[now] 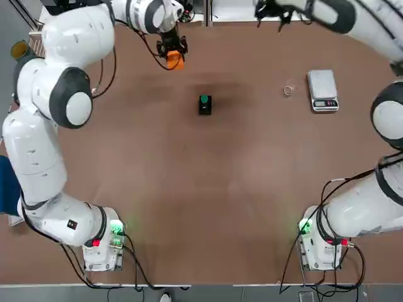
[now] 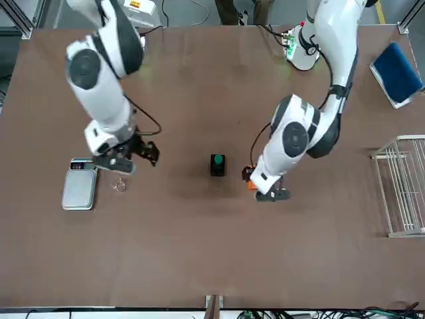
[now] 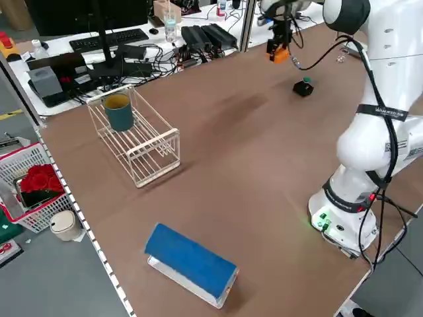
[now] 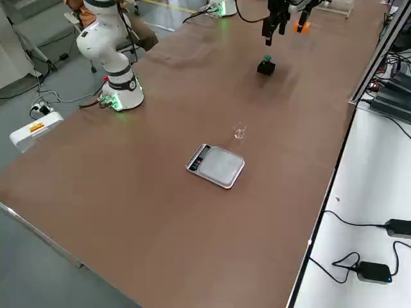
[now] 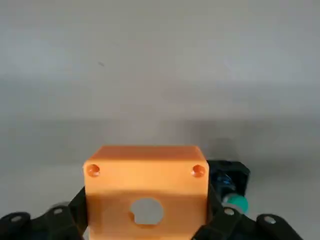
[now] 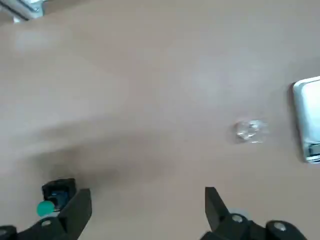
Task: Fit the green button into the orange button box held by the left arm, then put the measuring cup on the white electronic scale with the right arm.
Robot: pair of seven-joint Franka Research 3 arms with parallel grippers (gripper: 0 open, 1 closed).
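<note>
Near the upper middle of the top view, the orange button box (image 1: 174, 60) is gripped between the fingers of the left tool (image 1: 172, 50), raised above the brown tabletop (image 1: 189, 189). Seen from the left wrist, the box (image 5: 146, 190) is clamped on both sides, with its round hole facing the camera. At the centre of the top view, the green button (image 1: 204, 100) is seen standing on a small black block (image 1: 205, 108), apart from both tools. Toward the upper right of that view, the measuring cup (image 1: 289, 90) is set on the tabletop just beside the white electronic scale (image 1: 323, 90), not on it. At the top edge of the same view, the right tool (image 1: 272, 9) is held high with its fingers spread wide and nothing between them; in the front view it (image 2: 129, 156) hangs above the cup (image 2: 119, 185) and the scale (image 2: 79, 185).
</note>
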